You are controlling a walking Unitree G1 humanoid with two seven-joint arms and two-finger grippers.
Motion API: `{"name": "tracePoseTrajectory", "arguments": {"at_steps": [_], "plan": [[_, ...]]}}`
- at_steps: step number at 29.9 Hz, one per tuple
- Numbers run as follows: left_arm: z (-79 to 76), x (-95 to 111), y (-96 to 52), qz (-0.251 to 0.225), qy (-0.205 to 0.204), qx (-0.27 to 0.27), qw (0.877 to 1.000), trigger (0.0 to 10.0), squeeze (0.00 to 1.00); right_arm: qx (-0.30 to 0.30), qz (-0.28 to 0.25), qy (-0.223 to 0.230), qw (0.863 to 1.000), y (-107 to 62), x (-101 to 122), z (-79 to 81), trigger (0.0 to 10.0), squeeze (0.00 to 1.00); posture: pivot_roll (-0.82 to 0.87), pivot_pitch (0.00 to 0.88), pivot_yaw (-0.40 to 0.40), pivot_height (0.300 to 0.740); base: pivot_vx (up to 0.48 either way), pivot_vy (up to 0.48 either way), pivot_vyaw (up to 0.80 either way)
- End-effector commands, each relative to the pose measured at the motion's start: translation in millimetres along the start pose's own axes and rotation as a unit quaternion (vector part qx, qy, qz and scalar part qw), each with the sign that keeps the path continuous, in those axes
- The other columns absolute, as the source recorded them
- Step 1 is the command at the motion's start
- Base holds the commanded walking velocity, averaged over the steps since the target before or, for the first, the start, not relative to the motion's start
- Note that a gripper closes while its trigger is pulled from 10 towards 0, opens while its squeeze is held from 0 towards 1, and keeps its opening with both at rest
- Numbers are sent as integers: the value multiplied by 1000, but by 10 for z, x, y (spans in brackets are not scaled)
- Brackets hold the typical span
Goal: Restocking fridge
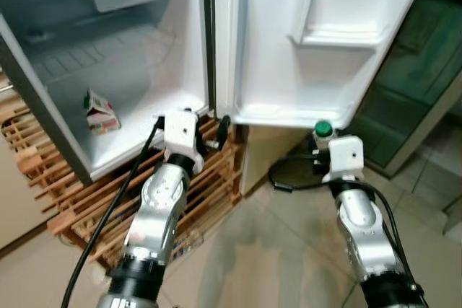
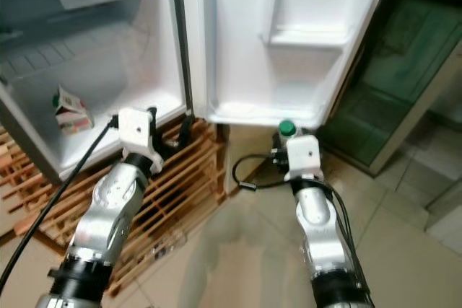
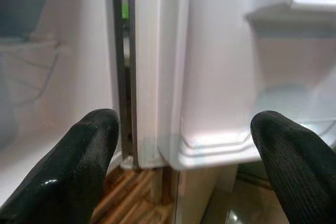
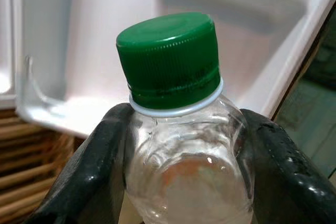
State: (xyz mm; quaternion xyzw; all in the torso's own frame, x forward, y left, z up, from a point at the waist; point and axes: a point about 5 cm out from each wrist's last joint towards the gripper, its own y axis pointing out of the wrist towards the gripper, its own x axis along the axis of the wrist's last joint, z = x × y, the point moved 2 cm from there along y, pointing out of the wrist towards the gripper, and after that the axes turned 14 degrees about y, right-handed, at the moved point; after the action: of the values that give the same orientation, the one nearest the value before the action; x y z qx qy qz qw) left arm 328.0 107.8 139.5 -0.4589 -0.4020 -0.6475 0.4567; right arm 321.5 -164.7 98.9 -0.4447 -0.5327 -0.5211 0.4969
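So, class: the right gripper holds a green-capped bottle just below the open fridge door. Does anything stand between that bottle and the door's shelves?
Nothing visible does. The bottle, held in the right gripper, sits just under the door, whose shelf looks bare. The left gripper is open near the hinge, off to the side.

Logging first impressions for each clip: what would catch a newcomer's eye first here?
Most striking is the clear bottle with a green cap, clamped in the right gripper just below the open fridge door. Next comes the small carton sitting alone on the floor of the fridge compartment, to the robot's left. The left gripper is open, near the door's hinge edge.
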Motion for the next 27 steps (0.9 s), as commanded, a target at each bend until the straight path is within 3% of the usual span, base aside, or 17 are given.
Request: {"name": "tracePoseTrajectory", "arguments": {"at_steps": [1, 8, 12, 17, 27], "plan": [[34, 71, 25, -11, 1, 4, 1000, 10000, 0, 15, -37, 0, 999, 80, 186, 52, 10000, 0, -93, 0, -15, 740, 480, 0, 0], [-6, 87, 20, -14, 6, -6, 1000, 10000, 0, 24, -76, 8, 997, 177, 411, 84, 10000, 0, -94, 0, -14, 740, 480, 0, 0], [-12, 95, 21, -14, 5, -8, 1000, 10000, 0, 50, -107, -20, 993, 225, 552, 160, 10000, 0, -94, 0, -13, 740, 480, 0, 0], [-2, 122, 12, -23, -5, -7, 1000, 10000, 0, 133, -134, -70, 979, 248, 667, 400, 10000, 0, -87, 0, -15, 740, 384, 0, 0], [35, 170, -44, -33, -13, -2, 999, 10000, 0, 222, -158, -46, 961, 239, 818, 780, 10000, 0, -71, 0, -14, 740, 0, 0, 0]]}}
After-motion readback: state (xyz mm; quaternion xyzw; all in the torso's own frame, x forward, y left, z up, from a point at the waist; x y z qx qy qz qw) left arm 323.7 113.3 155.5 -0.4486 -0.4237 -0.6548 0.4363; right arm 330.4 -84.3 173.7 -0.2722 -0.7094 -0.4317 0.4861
